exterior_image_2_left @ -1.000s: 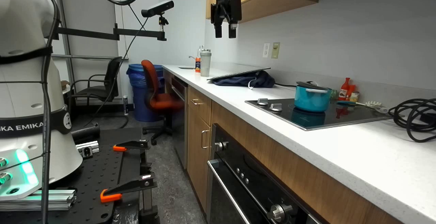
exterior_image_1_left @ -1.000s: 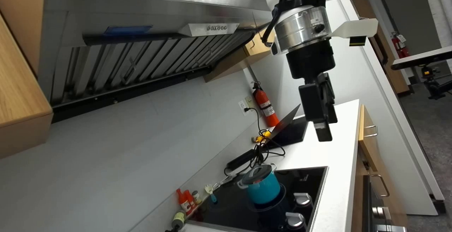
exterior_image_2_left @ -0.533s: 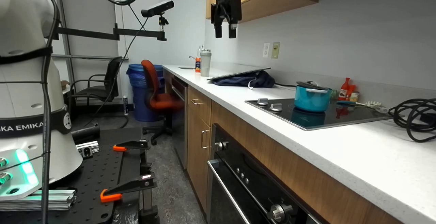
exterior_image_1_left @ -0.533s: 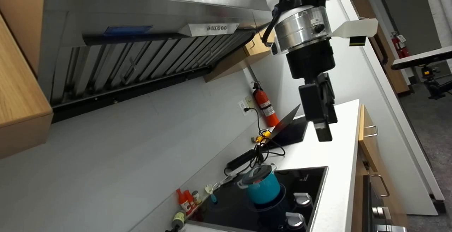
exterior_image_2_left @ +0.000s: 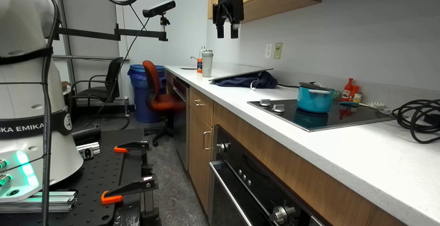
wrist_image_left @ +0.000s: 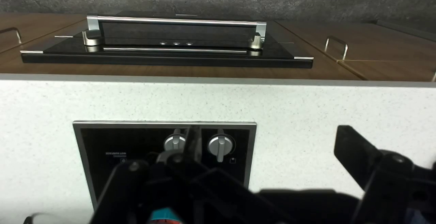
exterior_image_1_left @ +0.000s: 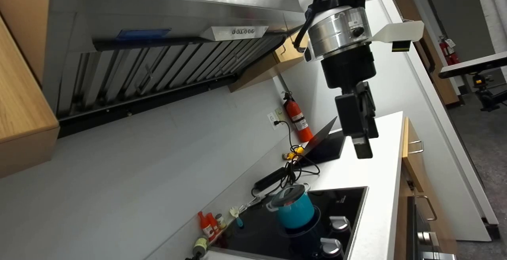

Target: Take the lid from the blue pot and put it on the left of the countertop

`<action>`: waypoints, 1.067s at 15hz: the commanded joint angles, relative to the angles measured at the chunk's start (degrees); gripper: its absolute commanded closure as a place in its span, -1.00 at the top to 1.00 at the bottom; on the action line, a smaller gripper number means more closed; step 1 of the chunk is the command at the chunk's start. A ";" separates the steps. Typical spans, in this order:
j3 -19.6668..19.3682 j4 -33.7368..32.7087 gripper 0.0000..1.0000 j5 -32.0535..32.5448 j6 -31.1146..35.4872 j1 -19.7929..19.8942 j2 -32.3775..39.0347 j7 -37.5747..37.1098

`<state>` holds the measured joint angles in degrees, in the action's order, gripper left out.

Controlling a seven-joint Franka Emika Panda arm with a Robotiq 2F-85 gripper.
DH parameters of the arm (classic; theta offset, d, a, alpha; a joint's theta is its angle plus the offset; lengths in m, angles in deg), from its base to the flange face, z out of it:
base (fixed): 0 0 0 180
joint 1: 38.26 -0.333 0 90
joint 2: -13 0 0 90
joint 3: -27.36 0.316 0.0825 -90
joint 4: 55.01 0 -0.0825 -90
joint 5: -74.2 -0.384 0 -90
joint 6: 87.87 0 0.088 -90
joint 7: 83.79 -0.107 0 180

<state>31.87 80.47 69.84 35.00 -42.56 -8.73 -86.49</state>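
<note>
The blue pot (exterior_image_1_left: 295, 214) (exterior_image_2_left: 313, 100) stands upright on the black cooktop, seen in both exterior views. On its top rests a dark lid (exterior_image_1_left: 288, 195) (exterior_image_2_left: 316, 88), which looks slightly tilted. Around the cooktop runs the white countertop (exterior_image_1_left: 382, 165) (exterior_image_2_left: 364, 157) (wrist_image_left: 293, 108). High above the counter and apart from the pot hangs my gripper (exterior_image_1_left: 367, 141) (exterior_image_2_left: 227, 31) (wrist_image_left: 270, 142), fingers pointing down. Its jaws are wide apart with nothing between them. In the wrist view only a sliver of the blue pot (wrist_image_left: 164, 213) shows behind the gripper's linkage; the lid is mostly hidden there.
The cooktop (exterior_image_2_left: 343, 120) has silver knobs (wrist_image_left: 220, 145) along one end. Red bottles (exterior_image_2_left: 348, 90), a utensil (exterior_image_2_left: 373, 105) and a coiled black cable (exterior_image_2_left: 417, 119) lie near the wall. A laptop (exterior_image_1_left: 326, 145) sits beyond the cooktop. A range hood (exterior_image_1_left: 174, 66) juts out overhead.
</note>
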 commanded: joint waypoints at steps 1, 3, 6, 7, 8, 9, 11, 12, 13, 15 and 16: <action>-0.33 -0.37 1.00 -0.22 0.00 -0.04 0.40 0.35; -0.44 -0.42 1.00 -0.19 0.10 -0.05 0.86 0.74; -0.72 0.07 1.00 -0.34 0.24 -0.08 1.80 1.29; -0.83 0.27 1.00 -0.45 0.33 -0.10 2.23 1.50; -0.89 0.50 1.00 -0.46 0.50 -0.10 2.72 1.63; -0.92 0.69 1.00 -0.41 0.64 -0.10 3.24 1.78; -1.04 1.25 1.00 -0.63 0.84 -0.20 4.38 2.35; -1.05 1.59 1.00 -0.63 1.11 -0.23 5.02 2.68; -0.96 1.77 1.00 -0.39 1.37 -0.18 5.65 2.79; -0.81 1.68 1.00 -0.15 2.42 -0.10 7.03 2.77; -0.69 1.55 1.00 0.17 3.26 -0.04 7.64 2.62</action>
<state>31.32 82.19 69.84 35.59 -42.56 -2.91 -84.97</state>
